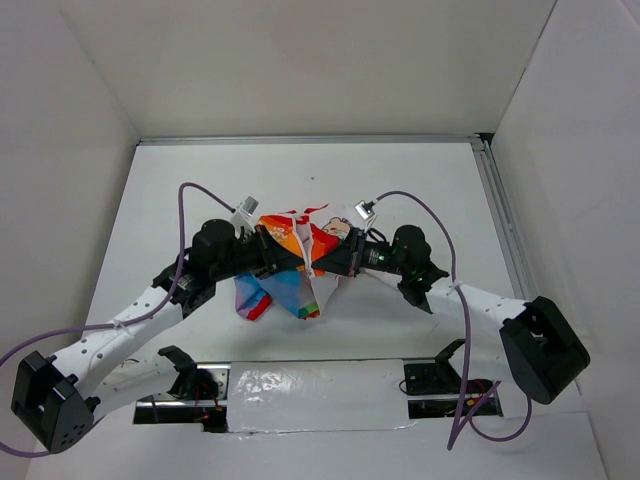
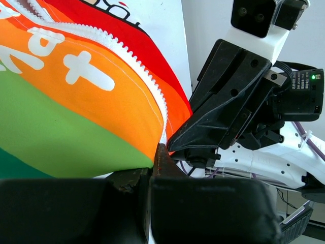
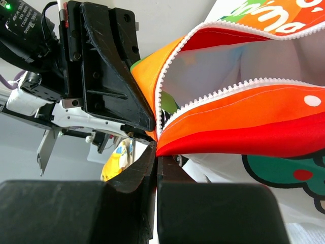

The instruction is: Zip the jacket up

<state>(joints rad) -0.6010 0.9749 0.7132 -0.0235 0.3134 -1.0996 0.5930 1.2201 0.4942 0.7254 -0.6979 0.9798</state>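
Over the white desk (image 1: 200,180), the small rainbow-striped fabric jacket (image 1: 285,272) is gripped by left jaws and right jaws, both closed at its open white zipper's (image 3: 228,87) base.

The small white soft-fabric jacket with rainbow-striped panels (image 1: 285,292) is held up mid-way over the flat white table (image 1: 400,190), between the two arms. The black left gripper (image 1: 288,262) pinches it from the left and the black right gripper (image 1: 322,264) from the right, their tips just beside each other at the end of its white toothed zipper (image 3: 213,94).
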